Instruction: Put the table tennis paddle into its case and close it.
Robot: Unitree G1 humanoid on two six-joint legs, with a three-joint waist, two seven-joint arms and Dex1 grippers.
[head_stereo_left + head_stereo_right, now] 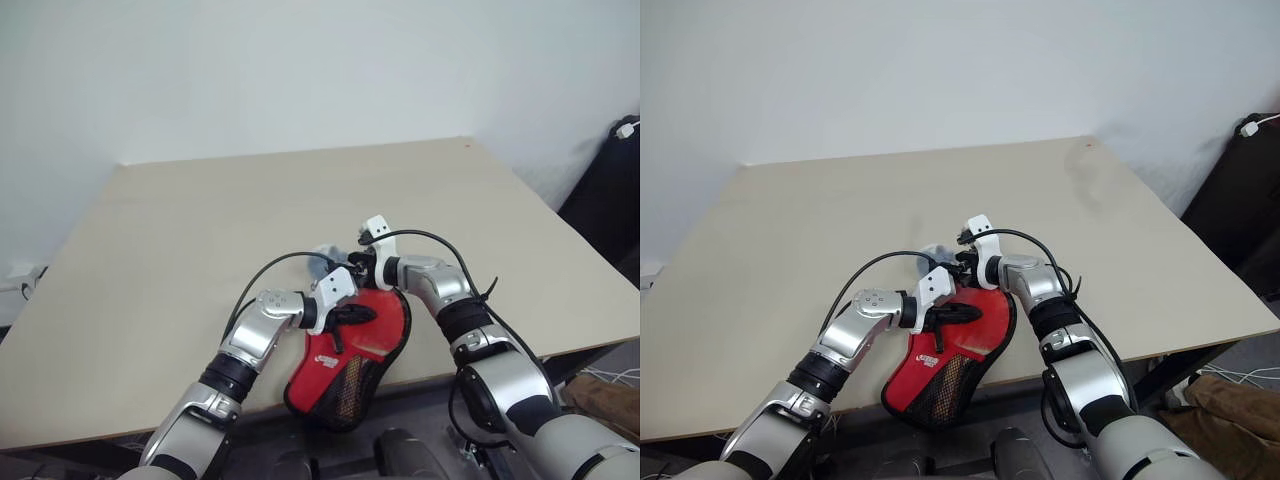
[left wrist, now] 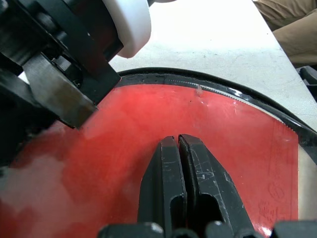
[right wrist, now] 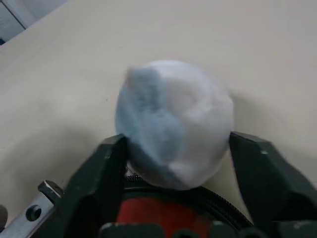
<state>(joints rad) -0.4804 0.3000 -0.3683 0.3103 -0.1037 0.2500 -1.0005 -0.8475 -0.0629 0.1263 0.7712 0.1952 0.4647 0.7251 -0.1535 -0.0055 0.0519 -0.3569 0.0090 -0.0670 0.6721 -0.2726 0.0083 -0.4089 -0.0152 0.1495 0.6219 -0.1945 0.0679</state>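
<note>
Case (image 1: 345, 365) under left gripper (image 2: 179, 144), jaws pressed together; right gripper (image 3: 176, 148) jaws flank white ball (image 3: 176, 121).

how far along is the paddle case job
The red case lies at the near table edge; whether the paddle is inside cannot be told. The left gripper rests shut on it. The right gripper straddles a white fuzzy ball. Closing the case looks unfinished.

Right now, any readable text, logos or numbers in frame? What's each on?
None can be read.
White logo on the red case, by the mesh patch: too small and blurred to read.
Faint embossed mark on the case's red face in the left wrist view: not legible.
Table, white ball, left end effector and right end effector: no markings seen.
</note>
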